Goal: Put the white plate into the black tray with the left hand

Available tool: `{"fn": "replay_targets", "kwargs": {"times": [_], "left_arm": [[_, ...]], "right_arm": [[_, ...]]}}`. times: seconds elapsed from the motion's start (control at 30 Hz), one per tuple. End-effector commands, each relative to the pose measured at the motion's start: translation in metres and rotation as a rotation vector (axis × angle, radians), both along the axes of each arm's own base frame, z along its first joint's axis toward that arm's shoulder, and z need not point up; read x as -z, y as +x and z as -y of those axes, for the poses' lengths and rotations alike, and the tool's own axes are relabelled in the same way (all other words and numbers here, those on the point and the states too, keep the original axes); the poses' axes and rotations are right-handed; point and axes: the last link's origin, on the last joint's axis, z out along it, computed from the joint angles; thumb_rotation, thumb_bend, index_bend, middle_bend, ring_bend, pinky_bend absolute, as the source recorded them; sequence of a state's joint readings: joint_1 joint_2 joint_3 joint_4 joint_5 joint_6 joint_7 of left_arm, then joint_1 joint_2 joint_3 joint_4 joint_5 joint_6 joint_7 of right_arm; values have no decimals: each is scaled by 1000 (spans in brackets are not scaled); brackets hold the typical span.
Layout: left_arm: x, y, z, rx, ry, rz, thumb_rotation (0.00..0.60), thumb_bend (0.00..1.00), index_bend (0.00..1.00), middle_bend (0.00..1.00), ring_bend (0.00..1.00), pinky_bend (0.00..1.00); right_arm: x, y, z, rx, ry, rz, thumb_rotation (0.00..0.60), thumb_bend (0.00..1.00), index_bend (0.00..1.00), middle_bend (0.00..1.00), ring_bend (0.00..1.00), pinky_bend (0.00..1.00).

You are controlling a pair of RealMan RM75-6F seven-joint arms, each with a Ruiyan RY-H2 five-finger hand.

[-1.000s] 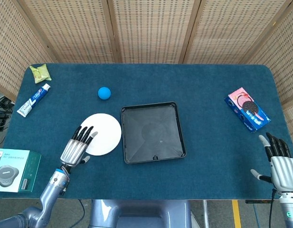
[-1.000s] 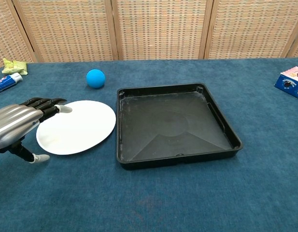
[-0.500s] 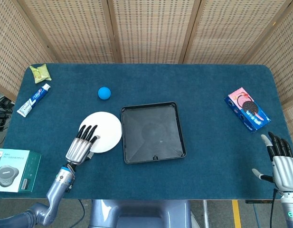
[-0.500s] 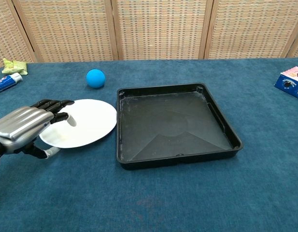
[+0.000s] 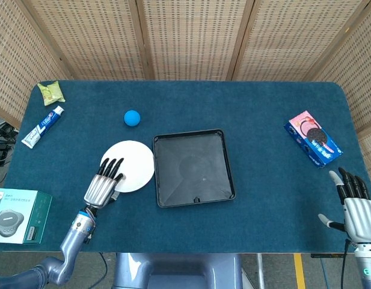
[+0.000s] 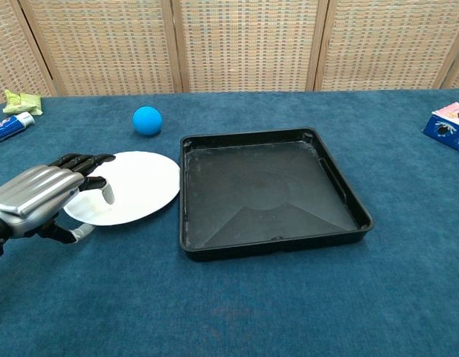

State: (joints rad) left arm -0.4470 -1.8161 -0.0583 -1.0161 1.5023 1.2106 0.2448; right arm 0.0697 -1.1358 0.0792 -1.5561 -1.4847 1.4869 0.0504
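Observation:
The white plate (image 5: 135,162) (image 6: 136,184) lies just left of the black tray (image 5: 193,180) (image 6: 266,223), its right rim close to the tray's wall. My left hand (image 5: 103,184) (image 6: 43,195) grips the plate's near-left edge, fingers on top and thumb underneath. In the chest view that edge looks slightly raised off the cloth. The tray holds nothing. My right hand (image 5: 353,205) hovers at the table's front right corner, fingers spread and holding nothing; the chest view does not show it.
A blue ball (image 5: 132,117) (image 6: 147,120) sits behind the plate. A toothpaste tube (image 5: 43,126) and a green packet (image 5: 51,91) lie far left, a cookie box (image 5: 313,138) far right. A boxed device (image 5: 17,215) stands on the table's left front corner.
My left hand has slid onto the plate's edge and closed on it. The plate has shifted a little right toward the tray, its left edge lifting. The right hand has barely moved.

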Motion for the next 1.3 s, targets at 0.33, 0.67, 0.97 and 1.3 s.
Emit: {"fn": "replay_targets", "kwargs": {"times": [0.33,0.67,0.97,1.3], "left_arm": [[2,-2,-1,-5,16,6,600,572,524,0,0,0],[-6,0,-2,22,89,75,600,572,644,0,0,0],[-26,5,-12,39,186,148,600,570,657,0,0,0],[-42,11,-17,77,264,199,600,551,768,0,0,0]], "right_arm": [[1,1,0,-9,-1,-2,600,171,82,0,0,0],[2,2,-1,-13,1,-7,600,171,82,0,0,0],[3,3,-1,-17,1,-8,600,171,82,0,0,0],[3,4,-1,-19,0,-9,600,171,82,0,0,0]]}}
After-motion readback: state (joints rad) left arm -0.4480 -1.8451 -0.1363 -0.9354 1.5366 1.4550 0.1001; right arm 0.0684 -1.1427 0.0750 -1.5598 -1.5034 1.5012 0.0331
